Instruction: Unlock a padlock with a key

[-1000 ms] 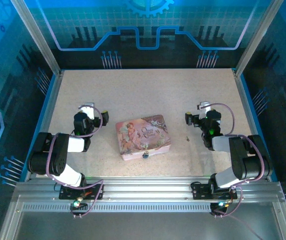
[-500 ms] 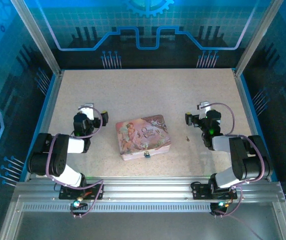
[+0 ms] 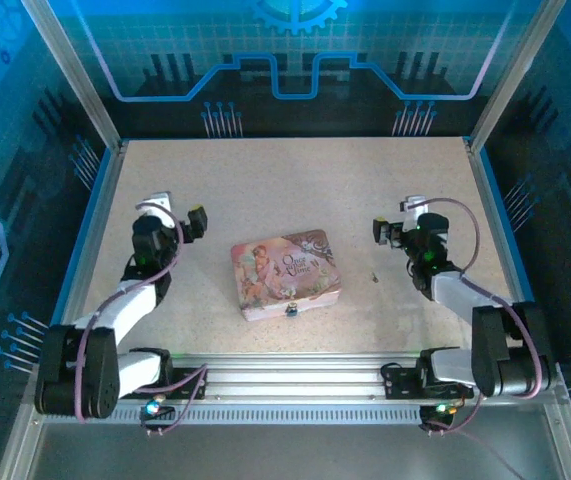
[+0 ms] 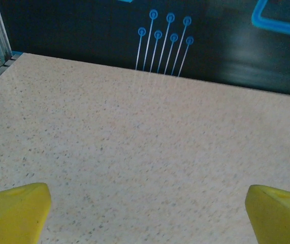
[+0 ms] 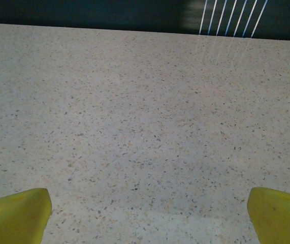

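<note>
The tiny silvery padlock [image 3: 290, 309] hangs at the front edge of the pink pictured tin box [image 3: 285, 272] in the middle of the table. The key [image 3: 374, 275] is a dark sliver lying on the table just right of the tin. My left gripper [image 3: 176, 213] hovers left of the tin, apart from it, and is open. In the left wrist view, that gripper [image 4: 147, 213] has its yellow fingertips [image 4: 15, 211] wide apart over bare table. My right gripper [image 3: 395, 219] is up and right of the key, open. Seen from the right wrist, it [image 5: 147, 213] holds nothing between its fingertips [image 5: 18, 213].
The speckled table [image 3: 295, 190] is framed by aluminium posts and dark blue-patterned walls [image 3: 295, 90]. A metal rail [image 3: 285, 385] runs along the near edge, where both arm bases are bolted.
Both arms have begun to rise from their folded pose. The left gripper has shifted left and farther back, the right gripper slightly up. Tin, padlock and key have not moved.
</note>
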`<state>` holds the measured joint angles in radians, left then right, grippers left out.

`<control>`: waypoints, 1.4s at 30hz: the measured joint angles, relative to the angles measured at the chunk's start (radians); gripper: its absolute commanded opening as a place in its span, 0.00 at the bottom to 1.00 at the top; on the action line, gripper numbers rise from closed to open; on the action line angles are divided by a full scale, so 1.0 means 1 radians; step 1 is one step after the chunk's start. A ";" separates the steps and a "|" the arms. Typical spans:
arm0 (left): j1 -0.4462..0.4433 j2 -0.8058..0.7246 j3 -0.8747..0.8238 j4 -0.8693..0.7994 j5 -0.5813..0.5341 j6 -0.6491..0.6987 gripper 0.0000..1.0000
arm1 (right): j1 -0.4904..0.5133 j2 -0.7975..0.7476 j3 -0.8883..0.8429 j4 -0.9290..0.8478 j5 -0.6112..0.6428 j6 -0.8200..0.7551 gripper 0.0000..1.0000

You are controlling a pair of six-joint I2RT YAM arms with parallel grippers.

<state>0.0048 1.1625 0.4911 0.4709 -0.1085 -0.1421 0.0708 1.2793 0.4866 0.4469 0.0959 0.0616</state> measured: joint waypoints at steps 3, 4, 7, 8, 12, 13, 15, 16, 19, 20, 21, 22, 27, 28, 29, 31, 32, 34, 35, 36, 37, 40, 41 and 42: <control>0.000 -0.039 0.099 -0.151 0.011 -0.080 0.99 | 0.001 -0.045 0.033 -0.099 -0.022 0.018 1.00; 0.000 -0.049 0.120 -0.191 0.022 -0.105 0.99 | 0.002 -0.062 0.043 -0.132 -0.031 0.027 1.00; 0.000 -0.079 0.154 -0.309 0.061 -0.177 0.99 | 0.003 -0.113 0.061 -0.213 -0.068 0.061 1.00; 0.000 -0.084 0.161 -0.346 0.073 -0.200 0.99 | 0.003 -0.124 0.065 -0.232 -0.079 0.072 1.00; 0.000 -0.094 0.180 -0.496 0.145 -0.287 0.99 | 0.023 -0.188 0.081 -0.328 -0.130 0.137 1.00; 0.000 -0.096 0.182 -0.529 0.167 -0.309 0.99 | 0.033 -0.203 0.084 -0.351 -0.144 0.154 1.00; -0.004 -0.105 0.182 -0.583 0.204 -0.350 0.99 | 0.056 -0.227 0.090 -0.395 -0.169 0.183 1.00; -0.009 -0.111 0.182 -0.613 0.224 -0.367 0.99 | 0.068 -0.235 0.092 -0.412 -0.180 0.195 1.00; -0.037 -0.135 0.182 -0.679 0.270 -0.413 0.99 | 0.113 -0.253 0.103 -0.469 -0.213 0.235 1.00; -0.048 -0.145 0.182 -0.699 0.282 -0.428 0.99 | 0.129 -0.254 0.107 -0.487 -0.224 0.249 1.00; -0.064 -0.158 0.181 -0.719 0.294 -0.444 0.99 | 0.145 -0.254 0.111 -0.505 -0.235 0.262 1.00; -0.080 -0.172 0.181 -0.738 0.306 -0.461 0.99 | 0.166 -0.254 0.113 -0.519 -0.241 0.275 1.00; -0.165 -0.225 0.169 -0.806 0.341 -0.521 0.99 | 0.274 -0.236 0.117 -0.563 -0.270 0.330 1.00; -0.185 -0.233 0.161 -0.817 0.344 -0.535 0.99 | 0.298 -0.225 0.118 -0.567 -0.274 0.341 1.00; -0.201 -0.237 0.154 -0.826 0.346 -0.542 0.99 | 0.315 -0.216 0.118 -0.569 -0.278 0.348 1.00; -0.241 -0.244 0.135 -0.845 0.350 -0.566 0.99 | 0.353 -0.190 0.118 -0.571 -0.288 0.367 1.00; -0.258 -0.246 0.125 -0.847 0.351 -0.576 0.99 | 0.366 -0.180 0.118 -0.573 -0.289 0.373 1.00; -0.288 -0.245 0.100 -0.846 0.357 -0.600 0.99 | 0.392 -0.159 0.118 -0.575 -0.293 0.387 1.00; -0.298 -0.245 0.088 -0.841 0.360 -0.612 0.99 | 0.402 -0.151 0.118 -0.575 -0.295 0.392 1.00; -0.311 -0.244 0.075 -0.838 0.364 -0.622 0.99 | 0.411 -0.144 0.117 -0.575 -0.298 0.396 1.00; -0.322 -0.240 0.066 -0.837 0.367 -0.631 0.99 | 0.419 -0.137 0.117 -0.575 -0.300 0.402 1.00; -0.353 -0.216 0.055 -0.818 0.378 -0.651 0.99 | 0.438 -0.116 0.117 -0.574 -0.316 0.414 1.00; -0.362 -0.204 0.054 -0.802 0.384 -0.658 0.98 | 0.442 -0.109 0.117 -0.574 -0.322 0.418 1.00; -0.367 -0.191 0.054 -0.784 0.392 -0.667 0.98 | 0.446 -0.104 0.117 -0.573 -0.325 0.422 1.00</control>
<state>-0.3622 0.9718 0.5449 -0.3134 0.2832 -0.8093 0.5171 1.1755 0.6041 -0.1261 -0.2295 0.4835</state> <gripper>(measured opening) 0.985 0.997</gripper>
